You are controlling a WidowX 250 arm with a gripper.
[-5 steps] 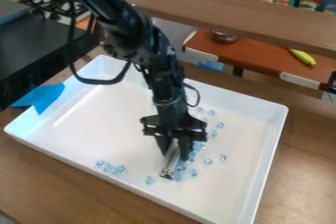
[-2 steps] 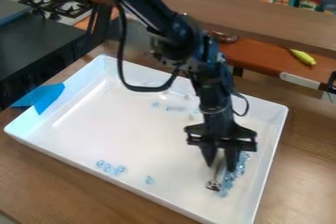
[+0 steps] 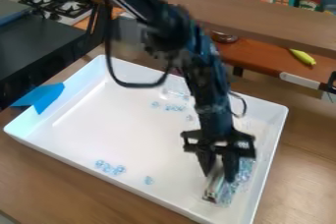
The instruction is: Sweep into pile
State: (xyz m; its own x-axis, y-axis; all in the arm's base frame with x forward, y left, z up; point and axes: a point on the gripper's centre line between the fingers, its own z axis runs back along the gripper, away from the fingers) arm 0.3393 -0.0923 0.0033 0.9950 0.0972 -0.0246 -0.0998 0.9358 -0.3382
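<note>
Your counter carries a white tray. Near the tray's right wall as you view it, your tool grips a slanting silvery bar. Bluish clear pieces crowd beside the bar; others lie toward the far and near walls.

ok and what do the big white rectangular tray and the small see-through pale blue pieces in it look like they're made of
The tray looks like smooth moulded plastic with a slight sheen, going by its rounded corners. The pieces look clear and glassy, as white shows through; plastic or glass, I can't tell.
</note>
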